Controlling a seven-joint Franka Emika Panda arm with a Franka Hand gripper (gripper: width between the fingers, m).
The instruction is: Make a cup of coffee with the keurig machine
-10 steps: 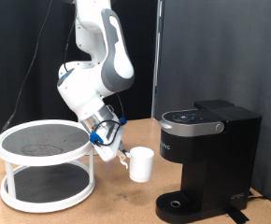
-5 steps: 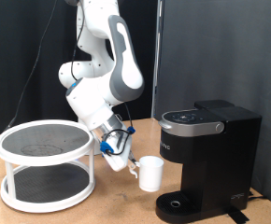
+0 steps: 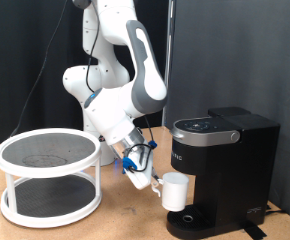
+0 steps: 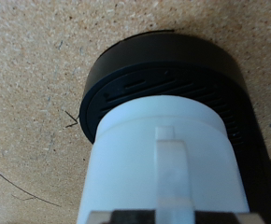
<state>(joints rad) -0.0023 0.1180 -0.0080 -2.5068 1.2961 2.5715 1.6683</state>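
Gripper (image 3: 150,182) pinches plain white ceramic cup (image 3: 175,191) by handle, hovering over round drip tray (image 4: 164,79) of boxy matte-black keurig machine (image 3: 223,170), at tray's 10 o'clock. Placing step; needs centring, then lowering.

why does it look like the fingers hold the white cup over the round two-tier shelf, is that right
Not the shelf. In the exterior view the gripper holds the cup by its handle at the keurig machine, above its drip tray; the shelf stands apart.

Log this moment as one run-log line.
gripper: shut on cup handle | cup: over drip tray | keurig machine: lid closed
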